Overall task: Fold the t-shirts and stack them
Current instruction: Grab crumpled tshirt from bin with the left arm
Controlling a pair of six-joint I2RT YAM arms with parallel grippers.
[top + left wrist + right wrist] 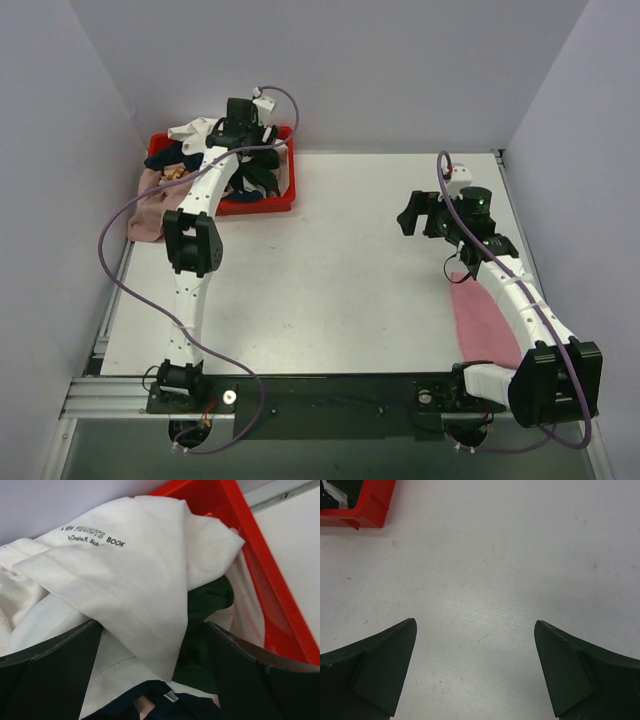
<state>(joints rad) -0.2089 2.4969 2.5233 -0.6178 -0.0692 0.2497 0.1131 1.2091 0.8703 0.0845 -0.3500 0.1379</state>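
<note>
Several t-shirts are heaped in the red crate at the table's far left. A white tee with black lettering lies on top, over dark green cloth and a navy tee. A dusty pink tee hangs over the crate's left side. My left gripper is down in the heap, open, with a fold of the white tee lying between its fingers. A pink t-shirt lies flat at the right, partly under my right arm. My right gripper hovers open over bare table, holding nothing.
The crate's red wall runs close along the right of my left gripper. Its corner shows far off in the right wrist view. Grey walls close in the table on the left, back and right.
</note>
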